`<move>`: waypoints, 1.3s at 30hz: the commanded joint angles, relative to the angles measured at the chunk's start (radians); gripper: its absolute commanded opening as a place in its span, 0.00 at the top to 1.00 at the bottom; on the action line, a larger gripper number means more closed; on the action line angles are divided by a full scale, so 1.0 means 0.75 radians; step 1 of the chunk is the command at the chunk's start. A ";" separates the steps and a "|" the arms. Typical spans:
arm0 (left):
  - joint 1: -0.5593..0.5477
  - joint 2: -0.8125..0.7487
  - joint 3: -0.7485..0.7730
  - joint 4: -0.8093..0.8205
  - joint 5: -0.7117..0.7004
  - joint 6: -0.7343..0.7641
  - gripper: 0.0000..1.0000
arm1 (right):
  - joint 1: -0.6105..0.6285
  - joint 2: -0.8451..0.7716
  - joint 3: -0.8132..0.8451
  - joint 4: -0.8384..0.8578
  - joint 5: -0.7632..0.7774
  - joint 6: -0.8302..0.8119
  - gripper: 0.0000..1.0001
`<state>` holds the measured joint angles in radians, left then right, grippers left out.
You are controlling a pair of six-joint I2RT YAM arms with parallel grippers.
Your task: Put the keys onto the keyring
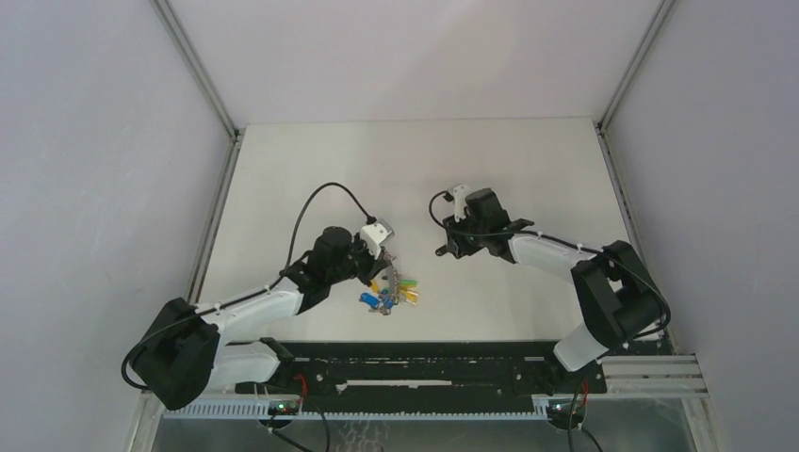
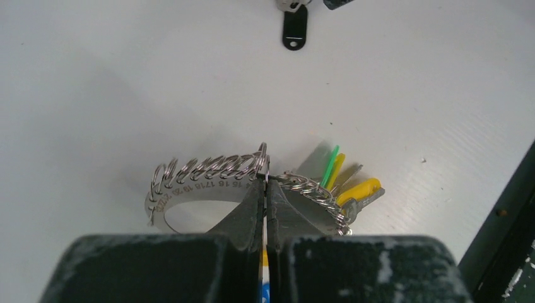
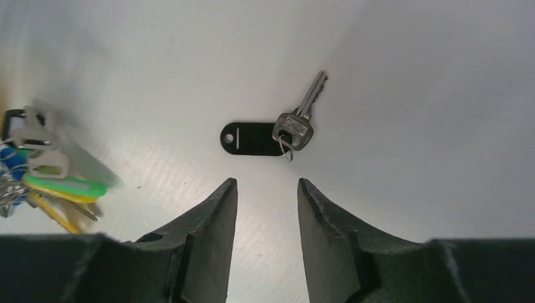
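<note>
The keyring (image 2: 202, 184) is a silvery numbered metal band edged with small wire rings, held up over the white table. My left gripper (image 2: 265, 182) is shut on its top edge, with green and yellow tags (image 2: 333, 165) fanned out to the right. From above, the bunch (image 1: 391, 294) sits just below that gripper (image 1: 383, 270). The key (image 3: 300, 121) is silver and joined by a small ring to a black oblong tag (image 3: 251, 139). It lies flat just ahead of my right gripper (image 3: 265, 183), which is open with nothing between its fingers and is apart from the key.
The black tag (image 2: 294, 30) shows at the top of the left wrist view, well beyond the keyring. The bunch of blue, green and yellow tags (image 3: 44, 183) lies at the left of the right wrist view. Grey walls (image 1: 104, 141) enclose the table.
</note>
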<state>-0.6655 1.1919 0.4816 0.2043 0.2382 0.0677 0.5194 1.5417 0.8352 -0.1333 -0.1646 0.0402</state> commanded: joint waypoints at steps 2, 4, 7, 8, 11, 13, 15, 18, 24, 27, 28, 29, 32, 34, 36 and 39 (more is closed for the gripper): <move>-0.004 0.020 0.105 -0.077 -0.135 -0.086 1.00 | 0.000 0.096 0.103 0.016 0.126 0.041 0.62; -0.004 0.017 0.102 -0.069 -0.107 -0.077 1.00 | -0.001 0.138 0.130 0.012 0.138 0.036 0.64; -0.004 0.021 0.092 -0.038 -0.061 -0.070 1.00 | -0.001 0.177 0.156 0.016 0.139 0.029 0.67; -0.004 0.025 0.092 -0.034 -0.058 -0.070 1.00 | -0.001 0.185 0.161 0.017 0.140 0.028 0.68; -0.004 0.032 0.094 -0.033 -0.057 -0.063 1.00 | -0.001 0.201 0.167 0.014 0.142 0.023 0.70; -0.004 0.038 0.096 -0.031 -0.053 -0.059 1.00 | 0.000 0.212 0.167 0.021 0.141 0.022 0.72; -0.004 0.041 0.096 -0.031 -0.049 -0.053 1.00 | 0.003 0.222 0.168 0.027 0.126 0.015 0.74; -0.003 0.039 0.097 -0.044 -0.060 -0.041 1.00 | 0.008 0.236 0.180 0.010 0.121 0.006 0.78; -0.004 0.035 0.097 -0.049 -0.065 -0.029 1.00 | 0.023 0.230 0.196 -0.028 0.116 -0.005 0.96; -0.004 0.022 0.095 -0.064 -0.082 -0.016 1.00 | 0.050 0.188 0.220 -0.111 0.150 -0.018 1.00; -0.004 0.017 0.096 -0.070 -0.087 -0.013 1.00 | 0.065 0.173 0.238 -0.175 0.178 -0.026 1.00; -0.004 0.010 0.096 -0.074 -0.091 -0.010 1.00 | 0.078 0.158 0.256 -0.242 0.204 -0.030 1.00; -0.004 -0.008 0.093 -0.080 -0.093 -0.005 1.00 | 0.118 0.111 0.298 -0.436 0.252 -0.043 1.00; -0.004 -0.020 0.089 -0.080 -0.100 -0.005 1.00 | 0.152 0.080 0.334 -0.584 0.299 -0.043 1.00; -0.004 -0.032 0.086 -0.085 -0.116 -0.001 1.00 | 0.189 0.047 0.374 -0.749 0.374 -0.032 1.00; -0.004 -0.047 0.081 -0.091 -0.151 0.004 1.00 | 0.229 0.000 0.422 -0.971 0.440 -0.005 1.00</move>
<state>-0.6655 1.1995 0.5056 0.1097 0.1600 0.0463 0.6575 1.6188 1.0851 -0.5930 0.0639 0.0231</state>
